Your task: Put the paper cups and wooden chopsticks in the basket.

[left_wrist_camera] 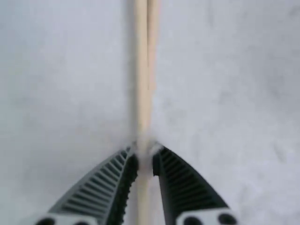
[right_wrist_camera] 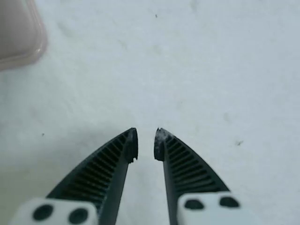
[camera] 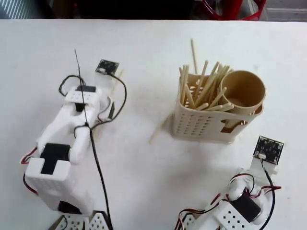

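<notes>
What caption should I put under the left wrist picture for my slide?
The left gripper pinches wooden chopsticks over the white table.

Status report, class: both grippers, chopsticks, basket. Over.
Left gripper shut on wooden chopsticks. Right gripper slightly open, empty. Basket holds paper cup and chopstick bundle. One loose chopstick lies beside basket.

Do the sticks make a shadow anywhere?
Yes. Left wrist view: a thin grey shadow runs along one side of the chopsticks held in the left gripper. High view: the loose chopstick by the basket casts hardly any that I can see.
</notes>
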Motion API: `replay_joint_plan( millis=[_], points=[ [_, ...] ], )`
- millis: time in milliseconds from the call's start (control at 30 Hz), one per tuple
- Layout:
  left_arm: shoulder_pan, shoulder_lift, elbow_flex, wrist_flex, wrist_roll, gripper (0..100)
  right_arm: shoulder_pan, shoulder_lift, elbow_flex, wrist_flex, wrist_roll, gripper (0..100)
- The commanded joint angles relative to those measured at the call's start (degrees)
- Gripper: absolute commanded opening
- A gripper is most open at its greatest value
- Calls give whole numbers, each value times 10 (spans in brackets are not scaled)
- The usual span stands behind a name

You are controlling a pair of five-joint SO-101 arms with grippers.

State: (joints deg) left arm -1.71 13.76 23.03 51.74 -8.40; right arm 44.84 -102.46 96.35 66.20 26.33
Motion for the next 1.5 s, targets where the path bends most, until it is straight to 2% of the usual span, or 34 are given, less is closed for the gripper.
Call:
replay_joint_plan(
  millis=[0,300,400,600,1067,1200,1300,1467],
  points=[
    [7,-5,-12,-1,5,87,0,-1,5,-7,5,74],
    [6,-5,-15,-2,4,85,-3,-1,5,-7,5,74],
    [2,-7,-18,-6,4,17,-4,-1,5,-7,5,74],
    [2,-16,-18,-3,4,23,-4,-1,5,-7,5,74],
    [15,-340,62,11,11,23,-4,-1,5,-7,5,74],
    [73,-436,41,15,11,23,-4,-1,5,-7,5,74],
    [151,-485,-13,40,11,23,-4,-1,5,-7,5,74],
    [283,-493,-145,55,11,23,-4,-1,5,-7,5,74]
  ],
)
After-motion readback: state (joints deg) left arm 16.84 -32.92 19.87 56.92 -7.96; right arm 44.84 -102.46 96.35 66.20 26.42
